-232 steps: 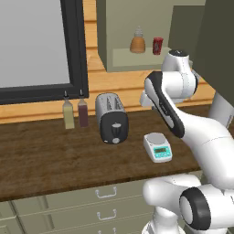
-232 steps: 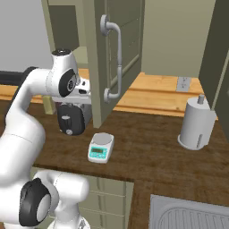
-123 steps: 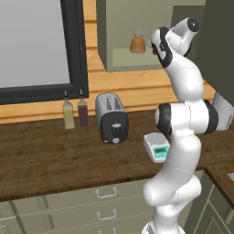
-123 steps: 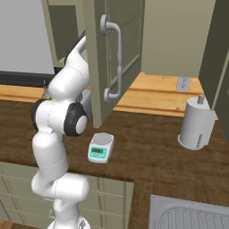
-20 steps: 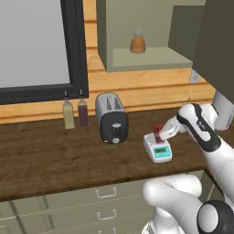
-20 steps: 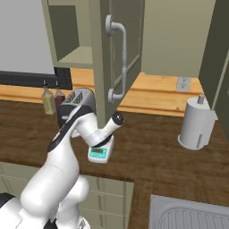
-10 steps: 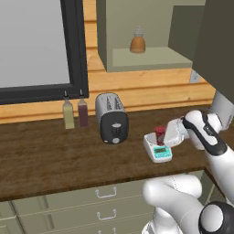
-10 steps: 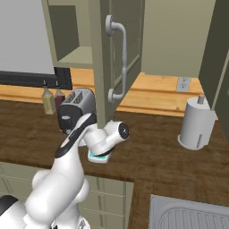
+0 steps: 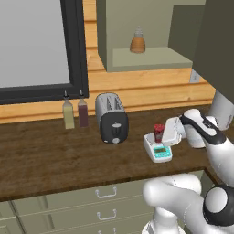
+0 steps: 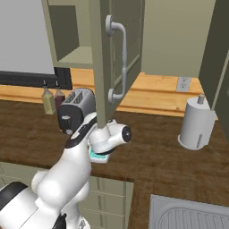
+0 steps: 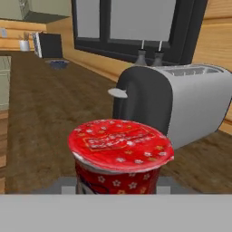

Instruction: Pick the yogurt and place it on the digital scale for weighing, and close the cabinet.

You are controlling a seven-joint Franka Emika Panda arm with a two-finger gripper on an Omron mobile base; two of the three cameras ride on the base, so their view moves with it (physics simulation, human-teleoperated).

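Note:
The yogurt (image 9: 158, 133), a small dark red cup with pale markings, stands upright on the grey plate of the white digital scale (image 9: 156, 149), whose teal display faces the counter's front. My gripper (image 9: 164, 133) reaches in from the right, shut on the yogurt. In the hand view the yogurt's red lid (image 11: 121, 156) sits close in front of me, and my fingertips show at the bottom on either side of the cup. The olive-green cabinet (image 9: 137, 52) hangs above with its door (image 10: 117, 53) swung open and the silver bar handle (image 10: 120, 58) toward me.
A silver and black toaster (image 9: 111, 118) stands just left of the scale. Two bottles (image 9: 75, 113) stand by the dark window frame. An orange-brown bottle (image 9: 137, 42) is on the cabinet shelf. A paper towel roll (image 10: 197, 124) stands at the right, and a sink (image 10: 192, 214) lies near the front right.
The yogurt has left the cabinet shelf and come down to the scale in my gripper. Over the last second it shifted slightly back over the plate.

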